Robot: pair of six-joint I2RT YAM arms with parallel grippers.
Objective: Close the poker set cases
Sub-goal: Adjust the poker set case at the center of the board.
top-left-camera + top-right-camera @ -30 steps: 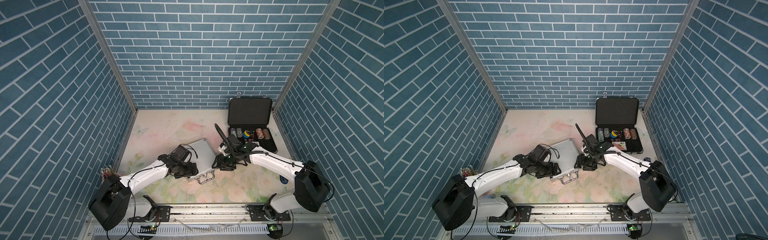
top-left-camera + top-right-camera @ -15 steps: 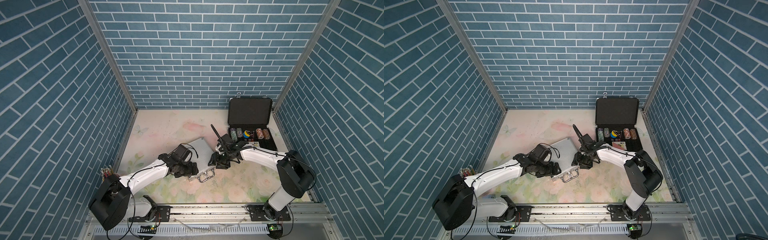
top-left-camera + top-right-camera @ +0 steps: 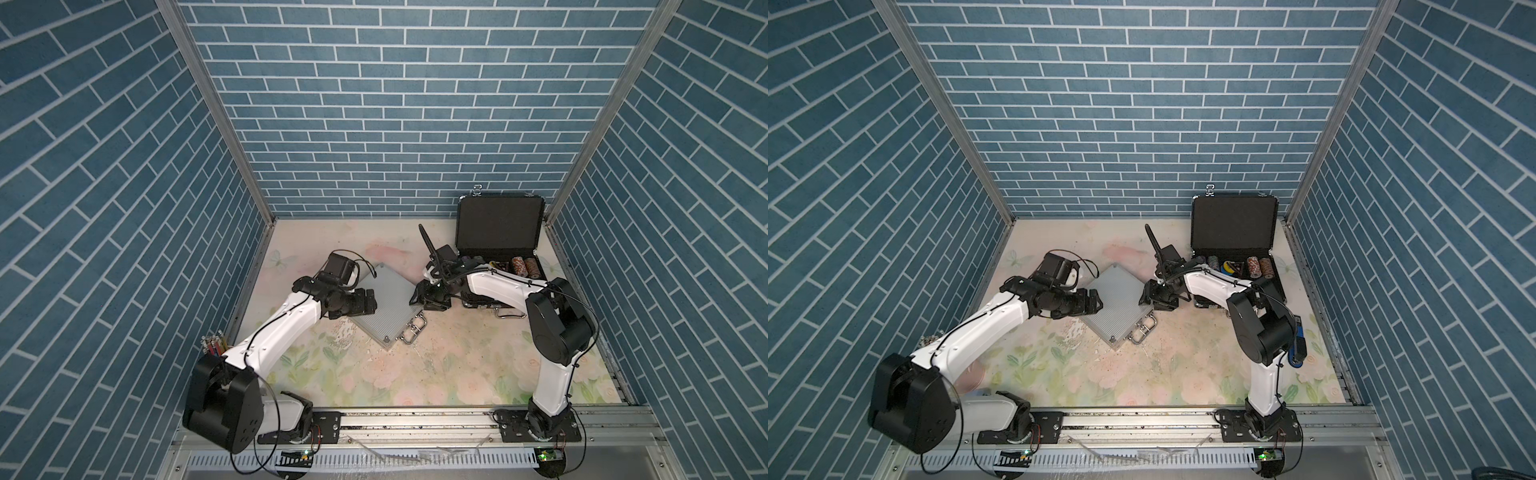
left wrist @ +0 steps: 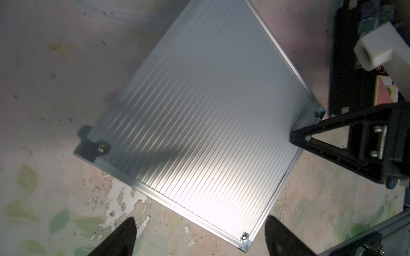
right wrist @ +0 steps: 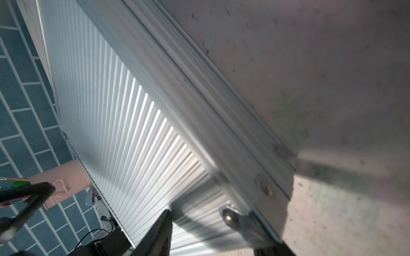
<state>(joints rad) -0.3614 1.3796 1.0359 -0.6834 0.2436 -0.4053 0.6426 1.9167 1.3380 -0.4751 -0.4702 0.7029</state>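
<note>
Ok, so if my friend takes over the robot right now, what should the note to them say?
The left hand is open and empty, above one side of the silver case.
The right hand is open and empty, at the silver case's corner nearest the black case.
The silver case lies flat on the table with its lid down; I cannot tell if the latches are fastened.
The black case sits at the back, lid standing up, chips showing.
Done: silver case shut.
Left: shut the black case.
</note>
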